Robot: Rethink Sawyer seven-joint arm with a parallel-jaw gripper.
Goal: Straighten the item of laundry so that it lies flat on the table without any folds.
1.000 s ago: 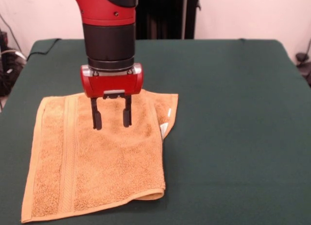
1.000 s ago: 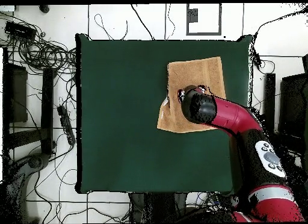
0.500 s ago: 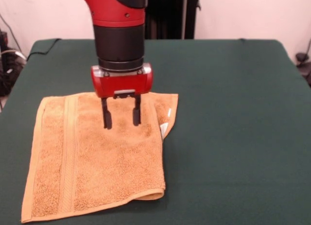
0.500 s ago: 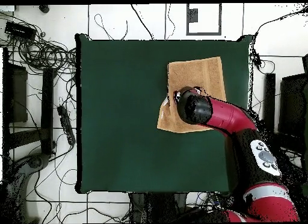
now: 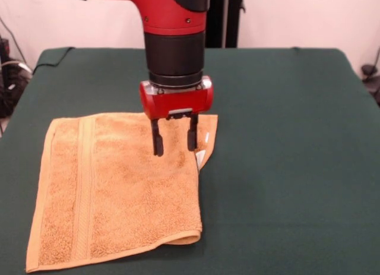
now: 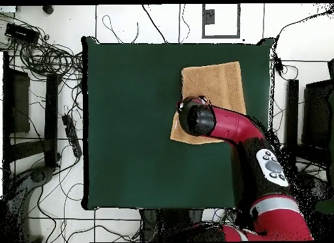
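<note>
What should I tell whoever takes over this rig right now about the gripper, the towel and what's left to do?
Gripper: open, empty, fingers pointing down just above the towel's folded side.
Small orange-tan terry towel: on the dark green cloth-covered table, toward one end. One side is folded over on itself, a white tag showing at the fold.
Done: nothing visibly unfolded yet.
Left: probably grasp the folded-over layer, pull it open, and lay the towel flat.

From overhead, your arm (image 6: 228, 126) covers the gripper and part of the towel (image 6: 218, 80); you cannot judge its fingers there. In the front view the table (image 5: 285, 168) runs off the frame, and the towel's folded layer hides what lies beneath.
</note>
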